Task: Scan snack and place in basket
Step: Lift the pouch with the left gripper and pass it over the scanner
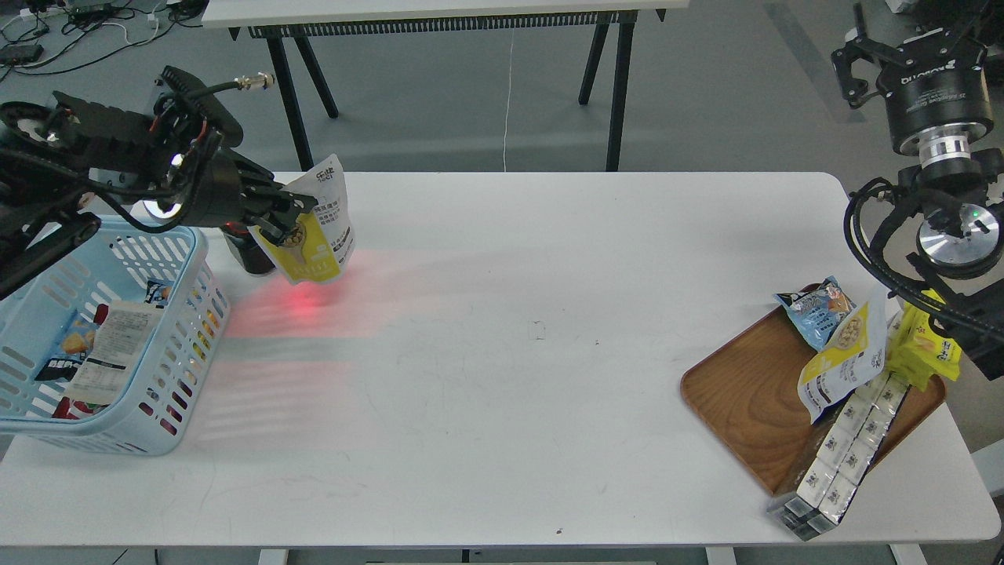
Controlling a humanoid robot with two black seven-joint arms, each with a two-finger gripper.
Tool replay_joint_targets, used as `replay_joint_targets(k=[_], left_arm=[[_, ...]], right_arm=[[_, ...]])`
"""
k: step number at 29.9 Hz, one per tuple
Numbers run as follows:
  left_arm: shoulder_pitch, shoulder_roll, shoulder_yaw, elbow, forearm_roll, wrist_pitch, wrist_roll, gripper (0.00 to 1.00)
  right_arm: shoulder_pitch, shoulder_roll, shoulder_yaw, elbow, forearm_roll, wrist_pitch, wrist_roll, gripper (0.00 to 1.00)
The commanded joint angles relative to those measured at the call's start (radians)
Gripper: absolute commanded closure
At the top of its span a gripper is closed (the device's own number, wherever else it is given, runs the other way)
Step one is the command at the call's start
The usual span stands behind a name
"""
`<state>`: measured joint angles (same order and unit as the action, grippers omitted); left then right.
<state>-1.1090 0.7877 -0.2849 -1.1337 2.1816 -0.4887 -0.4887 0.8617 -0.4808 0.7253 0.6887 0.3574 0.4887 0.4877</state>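
The left gripper [289, 221] sits in the upper left of the frame, at the far end of the black left arm that enters from the left edge. Its fingers are closed on the snack [318, 227], a white-and-yellow pouch with dark text on its white part. The pouch hangs tilted above the white table [502, 353], its yellow lower end pointing down and its white top edge raised toward the upper right.

Directly below the snack, a red glow [302, 302] marks the table surface and spreads in faint red bands to the right and toward the lower left. A dark object [249, 255] stands on the table just behind and left of the pouch; it is probably the scanner, though it is mostly hidden.

The basket [169, 392], light blue with slotted sides, occupies the left edge of the frame, just beside the held snack. It contains several packets, one showing a white printed label [110, 353].

The right gripper [871, 71] is in the upper right corner, off the table; it is open.

At the lower right, a brown wooden tray [745, 392] carries a second white-and-yellow pouch [847, 353], a light blue packet [816, 310], a bright yellow packet [925, 349] and a row of white cartons [843, 451].
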Motion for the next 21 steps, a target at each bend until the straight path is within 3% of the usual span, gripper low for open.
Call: replay_joint_targets(k=[1, 21], left_arm=[[-0.002, -0.01, -0.002, 0.0, 0.0, 0.0, 0.0, 1.0], [0.009, -0.036, -0.002, 0.002, 0.0, 0.0, 0.0, 1.0]], right_arm=[[-0.001, -0.005, 0.005, 0.0, 0.0, 0.0, 0.0, 0.01], [-0.003, -0.01, 0.006, 0.0, 0.0, 0.0, 0.0, 0.01]])
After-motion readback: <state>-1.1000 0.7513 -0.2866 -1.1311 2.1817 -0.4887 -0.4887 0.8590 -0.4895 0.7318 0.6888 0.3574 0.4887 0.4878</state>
